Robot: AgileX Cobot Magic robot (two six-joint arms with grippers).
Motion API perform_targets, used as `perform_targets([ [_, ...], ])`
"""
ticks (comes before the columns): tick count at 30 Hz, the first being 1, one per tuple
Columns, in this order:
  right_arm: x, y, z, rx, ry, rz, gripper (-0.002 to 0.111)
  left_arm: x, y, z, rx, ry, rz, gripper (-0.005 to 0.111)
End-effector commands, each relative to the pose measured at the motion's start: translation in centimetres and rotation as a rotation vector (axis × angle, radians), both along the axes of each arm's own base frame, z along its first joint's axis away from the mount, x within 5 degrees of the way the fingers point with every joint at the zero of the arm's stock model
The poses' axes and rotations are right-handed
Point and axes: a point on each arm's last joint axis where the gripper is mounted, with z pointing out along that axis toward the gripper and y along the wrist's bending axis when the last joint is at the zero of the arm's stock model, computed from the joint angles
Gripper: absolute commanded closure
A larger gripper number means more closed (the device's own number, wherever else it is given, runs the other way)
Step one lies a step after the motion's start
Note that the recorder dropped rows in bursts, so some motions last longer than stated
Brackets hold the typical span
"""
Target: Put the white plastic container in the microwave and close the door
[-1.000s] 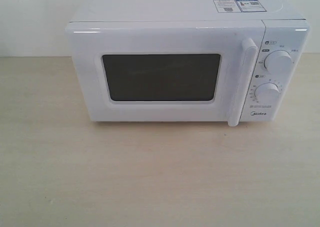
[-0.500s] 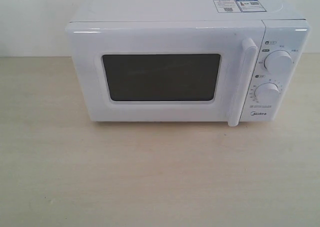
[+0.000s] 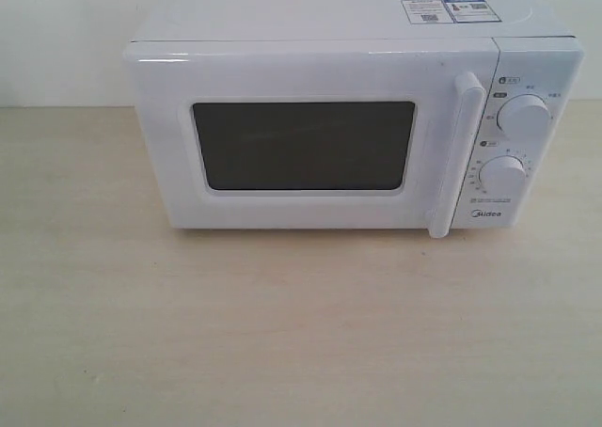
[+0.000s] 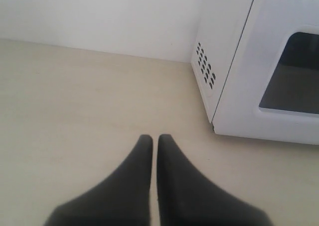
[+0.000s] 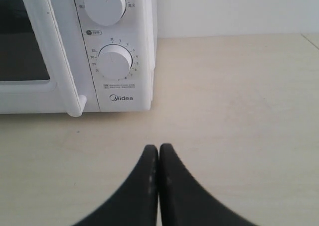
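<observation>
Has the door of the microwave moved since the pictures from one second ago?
No. The door is shut, and its handle is in the same place beside the upper dial as before.

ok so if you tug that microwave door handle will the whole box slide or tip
Probably not tip: the microwave is wide, low and sits flat. It might slide a little, since the table looks smooth. The bar handle looks rigid, so it should not flex.

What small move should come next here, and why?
Probably open the right pincer and bring it toward the handle: the door of the microwave is shut, this pincer and the left pincer are closed and empty, and no container is in view.
</observation>
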Motion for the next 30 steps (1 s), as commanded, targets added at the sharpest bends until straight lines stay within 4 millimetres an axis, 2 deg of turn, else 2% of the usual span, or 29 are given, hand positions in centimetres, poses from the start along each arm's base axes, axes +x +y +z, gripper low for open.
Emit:
perform_targets([
  [1,0.01,-0.02,0.00,0.005,-0.014,-0.005,0.108,-0.03,0.00,-0.14,0.000,0.007,0.002,0.102],
  [30,0.01,-0.02,0.00,0.007,-0.014,-0.005,0.108,-0.03,0.08,-0.13,0.028,0.005,0.005,0.102],
])
